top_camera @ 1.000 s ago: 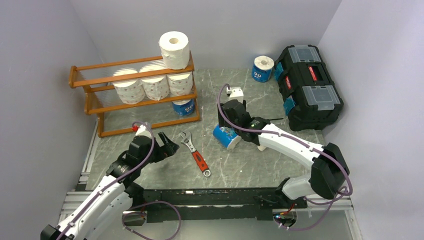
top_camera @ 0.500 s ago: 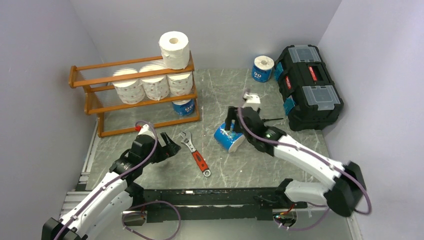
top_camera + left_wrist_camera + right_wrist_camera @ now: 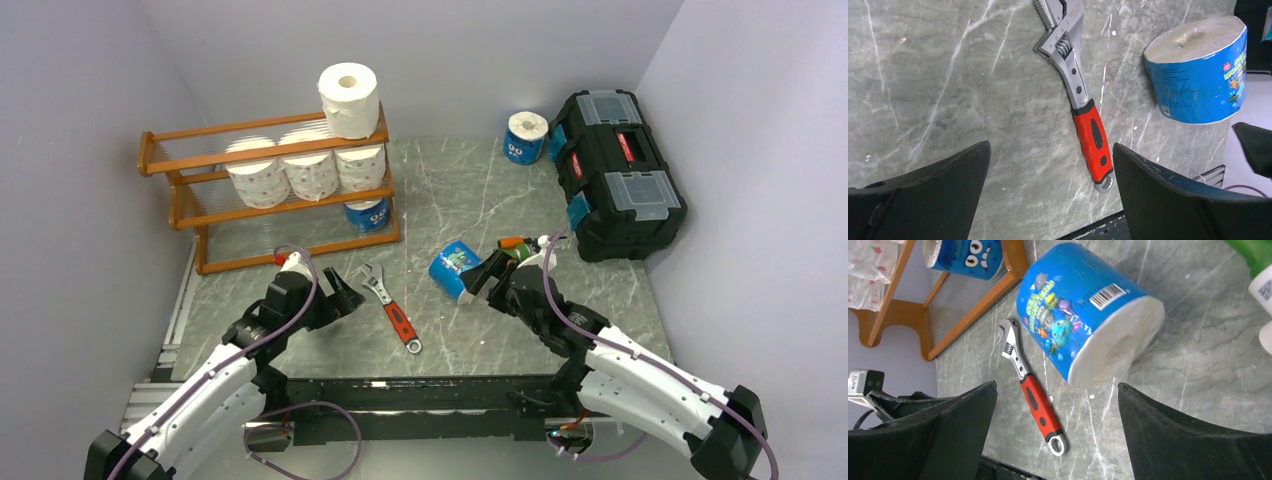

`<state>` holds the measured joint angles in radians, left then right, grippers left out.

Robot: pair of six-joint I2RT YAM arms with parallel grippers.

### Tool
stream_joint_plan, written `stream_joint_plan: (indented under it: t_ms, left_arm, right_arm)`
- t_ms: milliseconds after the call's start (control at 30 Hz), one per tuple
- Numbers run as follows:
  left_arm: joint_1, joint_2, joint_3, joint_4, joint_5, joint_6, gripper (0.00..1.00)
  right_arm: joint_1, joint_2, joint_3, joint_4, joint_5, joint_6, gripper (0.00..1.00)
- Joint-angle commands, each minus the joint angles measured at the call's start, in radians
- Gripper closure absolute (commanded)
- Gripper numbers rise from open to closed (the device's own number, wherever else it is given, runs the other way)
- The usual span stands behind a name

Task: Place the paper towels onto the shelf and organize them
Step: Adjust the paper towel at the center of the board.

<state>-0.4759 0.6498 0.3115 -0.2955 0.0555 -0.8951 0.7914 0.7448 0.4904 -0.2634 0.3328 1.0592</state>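
Observation:
A blue-wrapped paper towel roll (image 3: 452,267) lies on its side mid-table; it also shows in the right wrist view (image 3: 1088,310) and the left wrist view (image 3: 1200,70). My right gripper (image 3: 482,278) is open and empty just right of it, not touching. My left gripper (image 3: 340,296) is open and empty, left of the wrench. The orange-brown shelf (image 3: 180,152) at back left holds three printed rolls (image 3: 300,165) on its middle tier, a white roll (image 3: 348,98) on top and a blue roll (image 3: 368,214) at the bottom. Another blue roll (image 3: 526,137) stands at the back.
A red-handled adjustable wrench (image 3: 392,308) lies between the grippers, also in the left wrist view (image 3: 1083,95) and the right wrist view (image 3: 1033,390). A black toolbox (image 3: 612,170) with teal-blue latches sits at the right. A green-capped bottle (image 3: 512,243) lies behind my right gripper.
My right arm has pulled back toward the near edge, off the lying blue roll, and now sits low at its right. The roll stayed. My left gripper barely moved.

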Motion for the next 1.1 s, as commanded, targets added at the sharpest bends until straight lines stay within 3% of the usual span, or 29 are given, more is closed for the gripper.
stream_joint_plan:
  t_ms: [0,200,533,867,1067]
  left_arm:
    - [-0.002,-0.025,-0.006,0.035,0.027,-0.033,0.02]
    - [-0.002,-0.069,-0.010,0.013,0.011,-0.037,0.02]
    - [-0.001,-0.049,-0.019,0.016,0.011,-0.034,0.02]
    - [-0.001,-0.018,-0.022,0.030,0.018,-0.033,0.03]
    - [-0.001,-0.009,-0.017,0.024,0.016,-0.027,0.03]
  right_arm:
    - [0.006,-0.026,-0.060,0.129,-0.001,0.108,0.07]
    - [0.004,0.100,-0.030,0.159,0.010,0.107,0.07]
    - [-0.011,0.176,-0.064,0.296,0.027,0.091,0.09]
    - [-0.036,0.240,-0.055,0.293,-0.002,0.099,0.08]
    - [-0.059,0.278,-0.119,0.450,-0.063,0.119,0.11]
